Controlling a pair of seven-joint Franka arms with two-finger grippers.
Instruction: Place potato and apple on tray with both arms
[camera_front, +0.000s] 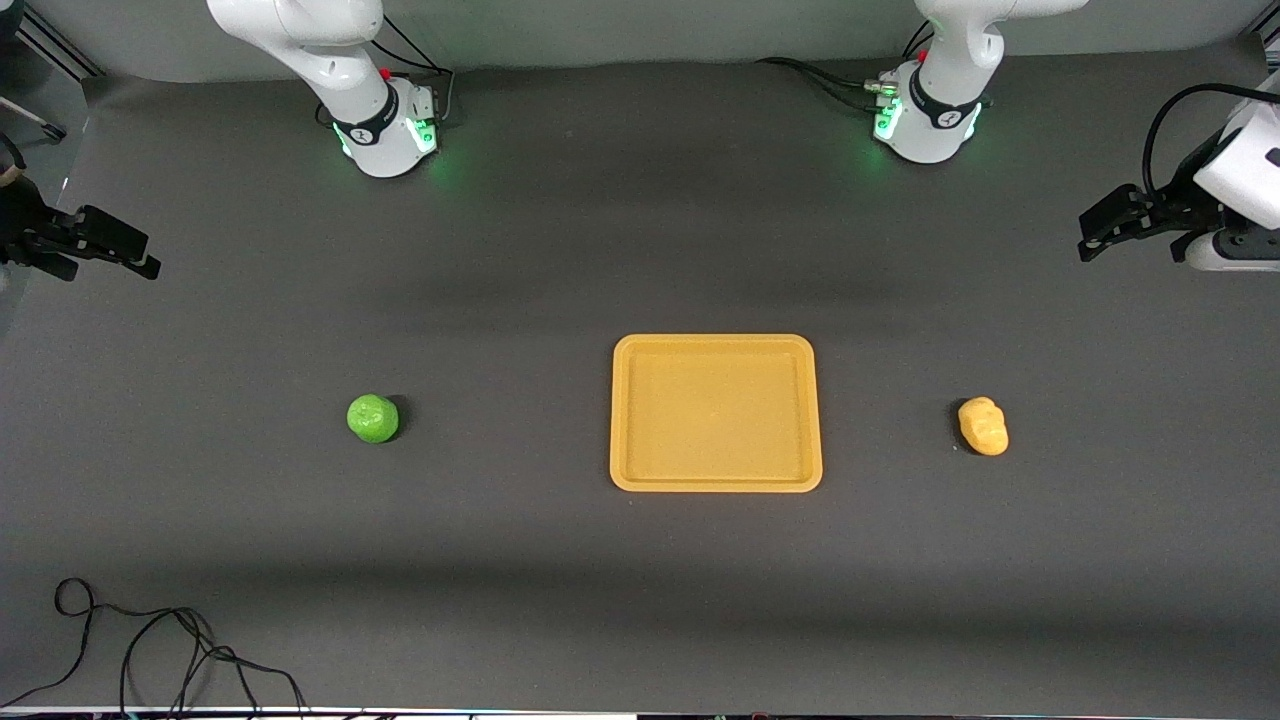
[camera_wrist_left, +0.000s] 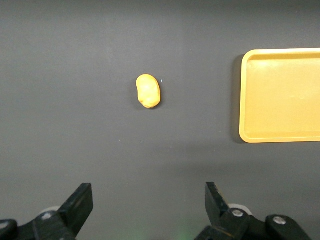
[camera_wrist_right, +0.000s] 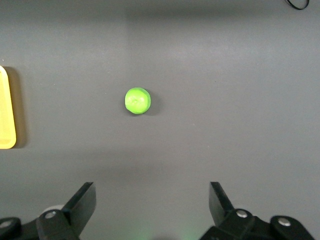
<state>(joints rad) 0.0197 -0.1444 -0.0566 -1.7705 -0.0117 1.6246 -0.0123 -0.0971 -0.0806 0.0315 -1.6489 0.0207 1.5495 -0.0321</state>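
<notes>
While both grippers, left (camera_wrist_left: 145, 210) and right (camera_wrist_right: 150, 210), hang wide open, potato (camera_front: 983, 426) and apple (camera_front: 372, 418) await reaching; tray (camera_front: 715, 484) sits bare between.

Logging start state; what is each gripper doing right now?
Left gripper: open, holding nothing, raised.
Right gripper: open, holding nothing, raised.

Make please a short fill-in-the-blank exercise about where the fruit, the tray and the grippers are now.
1. The tray holds ____ of the two items.
2. The apple lies toward the ____ arm's end of the table.
3. The potato shows in the ____ wrist view.
4. The left gripper and the right gripper both have ____ fingers.

Missing words: neither; right; left; open
</notes>
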